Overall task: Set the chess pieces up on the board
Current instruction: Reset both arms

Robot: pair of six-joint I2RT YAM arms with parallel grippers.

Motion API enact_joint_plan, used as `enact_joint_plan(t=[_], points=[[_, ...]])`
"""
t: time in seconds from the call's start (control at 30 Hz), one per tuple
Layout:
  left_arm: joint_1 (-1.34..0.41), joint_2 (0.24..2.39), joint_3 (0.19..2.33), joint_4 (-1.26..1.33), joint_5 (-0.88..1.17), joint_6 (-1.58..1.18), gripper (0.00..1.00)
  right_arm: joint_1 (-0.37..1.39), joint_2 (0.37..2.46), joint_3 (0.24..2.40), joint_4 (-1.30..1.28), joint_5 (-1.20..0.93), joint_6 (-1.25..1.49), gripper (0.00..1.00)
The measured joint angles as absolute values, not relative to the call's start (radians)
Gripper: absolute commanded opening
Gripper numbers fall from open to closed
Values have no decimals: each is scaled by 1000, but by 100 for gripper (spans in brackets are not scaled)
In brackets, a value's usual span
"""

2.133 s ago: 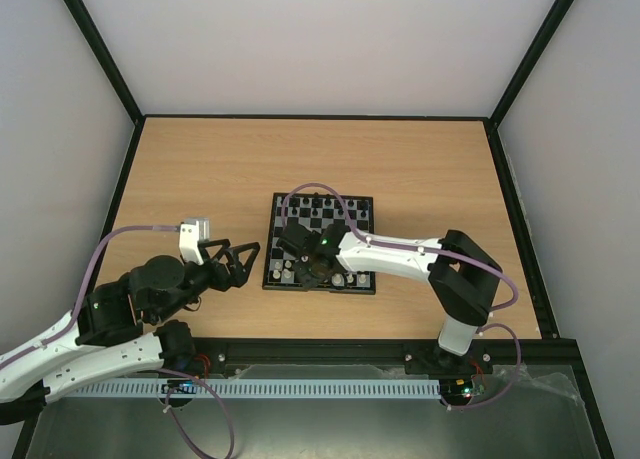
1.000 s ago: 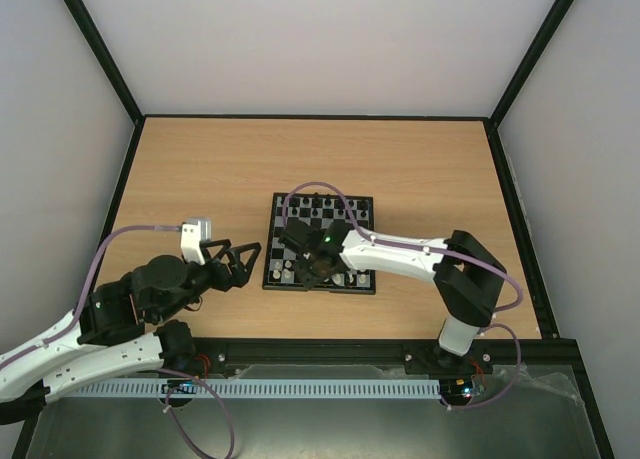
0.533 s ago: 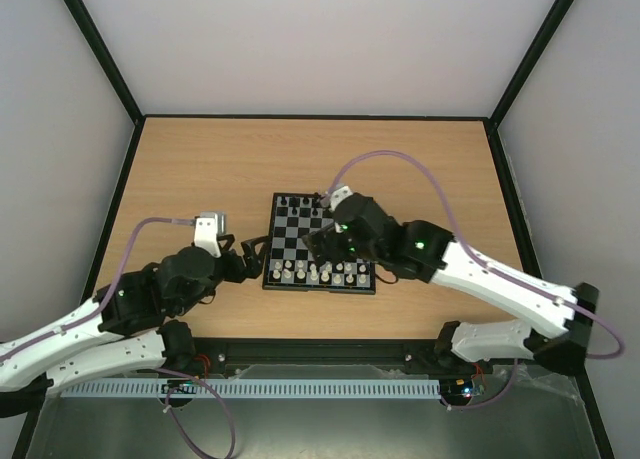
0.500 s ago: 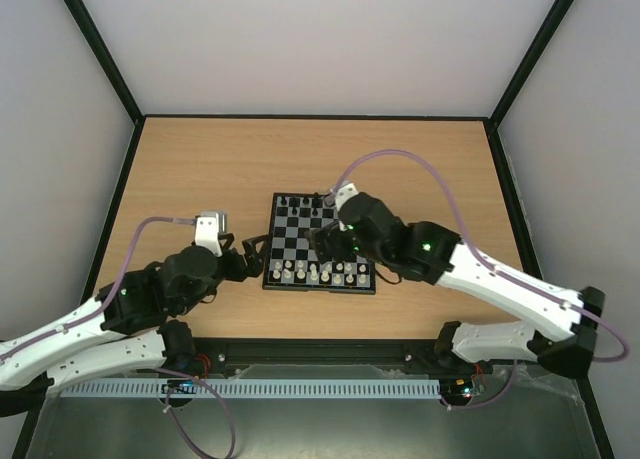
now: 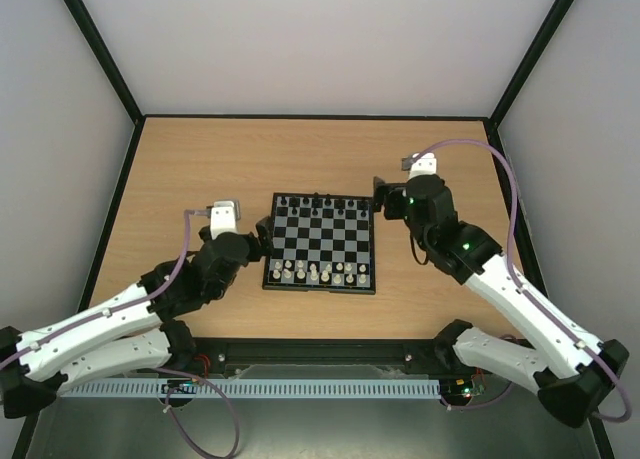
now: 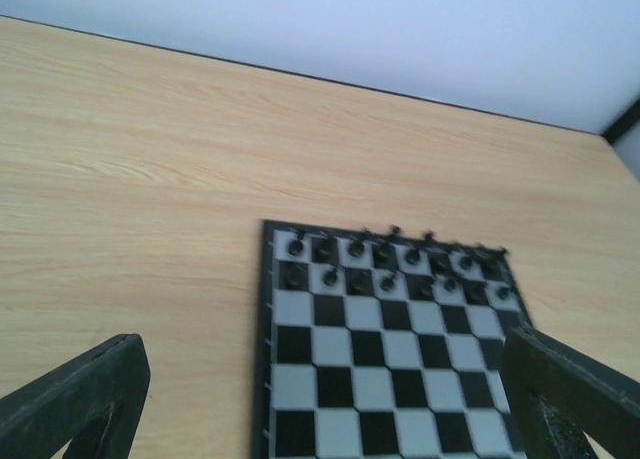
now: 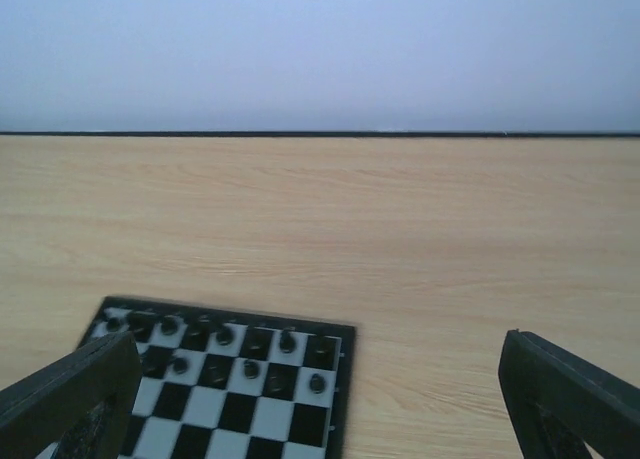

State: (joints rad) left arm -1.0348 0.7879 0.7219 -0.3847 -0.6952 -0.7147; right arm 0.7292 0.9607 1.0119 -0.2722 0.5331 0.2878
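Left gripper (image 5: 262, 236), right gripper (image 5: 385, 197): spread, empty. Risk: white pieces (image 5: 315, 272) on the board (image 5: 320, 290), frame centre, could be toppled if approached low.

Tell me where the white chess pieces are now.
In the top view, the white chess pieces stand along the board's near edge, opposite the black pieces.

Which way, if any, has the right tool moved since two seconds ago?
Yes. The right tool went from the board's near rows to beside its far right corner.

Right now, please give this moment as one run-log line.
left gripper open, left of board | right gripper open, right of board | white pieces near rows
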Motion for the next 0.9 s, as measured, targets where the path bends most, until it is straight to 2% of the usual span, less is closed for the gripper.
enact_joint_plan(t=[0.17, 0.4, 0.6, 0.9], points=[[-873, 825, 651, -234, -727, -618, 99, 505, 1003, 881, -150, 415, 293, 99], [-575, 815, 490, 23, -672, -459, 99, 361, 1107, 707, 4, 361, 318, 98], [-367, 864, 426, 200, -563, -360, 99, 308, 1108, 619, 135, 381, 326, 99], [-222, 1009, 319, 493, -454, -219, 99, 248, 1093, 436, 352, 508, 324, 99]])
